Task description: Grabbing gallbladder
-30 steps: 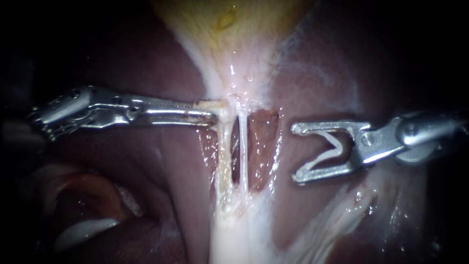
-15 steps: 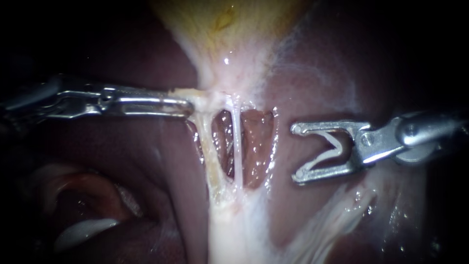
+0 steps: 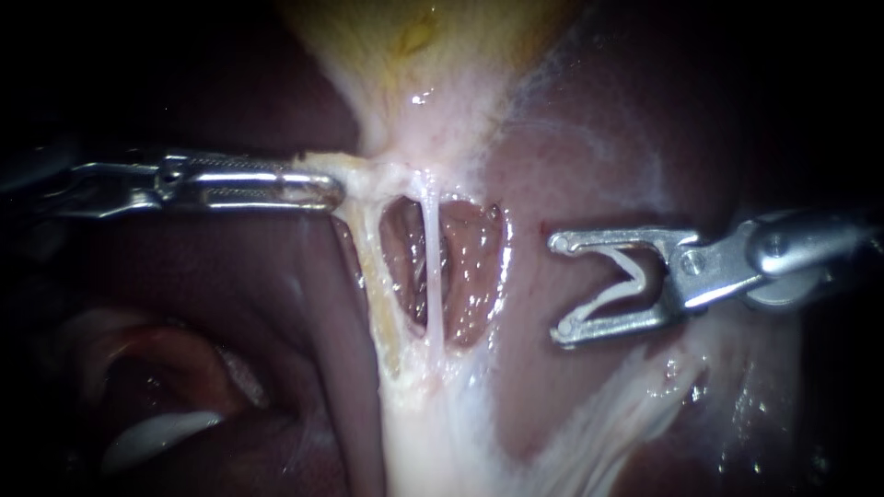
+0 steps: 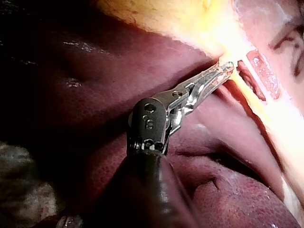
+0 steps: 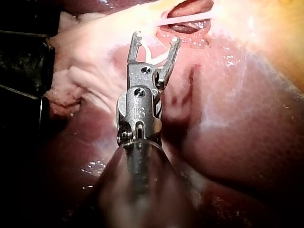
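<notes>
Gallbladder [image 3: 414,55] sits at top centre of the endoscope view, yellowish. Its wide body is cut off by the top edge. Long axis runs approx vertical, and it tapers downward to a pale neck w/ the narrow end pointing at the bottom edge.

L instrument [image 3: 327,190] comes in nearly level from the left, pincer clenched on pale tissue at the left side of that neck, which is drawn out sideways into a taut flap. Left wrist view shows the same: L instrument [image 4: 225,70] tip is at the yellow-white edge of the gallbladder [image 4: 156,14].

Below the neck are two strands, a thicker tube [image 3: 376,276] and a thin tube [image 3: 431,267], w/ wet liver [image 3: 230,304] visible through the gap between them.

R instrument [image 3: 562,285] is off to the right, apart from the strands. Its pincer stands wide w/ a white V-shaped clip [image 3: 608,302] seated between and touching both sides. In the right wrist view, R instrument [image 5: 156,38] points toward the window.
</notes>
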`<state>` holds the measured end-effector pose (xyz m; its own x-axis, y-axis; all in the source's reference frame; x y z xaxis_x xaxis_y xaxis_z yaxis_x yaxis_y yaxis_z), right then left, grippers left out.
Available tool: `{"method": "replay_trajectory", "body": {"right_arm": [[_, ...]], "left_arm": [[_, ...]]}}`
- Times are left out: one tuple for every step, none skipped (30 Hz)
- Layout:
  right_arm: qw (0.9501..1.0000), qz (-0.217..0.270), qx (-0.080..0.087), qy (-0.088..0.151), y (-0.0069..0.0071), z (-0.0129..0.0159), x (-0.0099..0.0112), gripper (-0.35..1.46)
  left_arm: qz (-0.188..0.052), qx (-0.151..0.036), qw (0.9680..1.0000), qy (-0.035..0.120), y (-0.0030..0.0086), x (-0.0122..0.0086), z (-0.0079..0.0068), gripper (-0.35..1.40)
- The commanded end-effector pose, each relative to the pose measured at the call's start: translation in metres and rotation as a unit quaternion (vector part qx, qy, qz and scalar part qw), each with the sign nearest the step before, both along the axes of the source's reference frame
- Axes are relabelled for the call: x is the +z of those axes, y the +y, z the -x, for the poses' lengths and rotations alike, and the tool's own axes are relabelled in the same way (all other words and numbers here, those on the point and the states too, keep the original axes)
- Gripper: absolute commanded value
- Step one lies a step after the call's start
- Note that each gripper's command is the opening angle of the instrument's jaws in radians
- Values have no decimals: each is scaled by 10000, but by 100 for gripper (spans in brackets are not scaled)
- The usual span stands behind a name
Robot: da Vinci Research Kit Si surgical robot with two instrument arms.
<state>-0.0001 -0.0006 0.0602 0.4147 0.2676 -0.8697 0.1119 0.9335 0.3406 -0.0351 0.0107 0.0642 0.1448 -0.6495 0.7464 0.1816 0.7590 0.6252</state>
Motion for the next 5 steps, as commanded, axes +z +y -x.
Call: {"method": "replay_trajectory", "body": {"right_arm": [[10000,0,2,-1,0,0,0,47],[10000,0,2,-1,0,0,0,47],[10000,0,2,-1,0,0,0,47],[10000,0,2,-1,0,0,0,47],[10000,0,2,-1,0,0,0,47]], "left_arm": [[3,-1,10000,2,0,2,0,-35],[4,-1,10000,3,-1,3,0,-35],[5,-2,10000,4,-1,3,0,-35],[6,-3,10000,5,-1,3,1,-35],[6,-3,10000,5,-1,3,1,-35]]}}
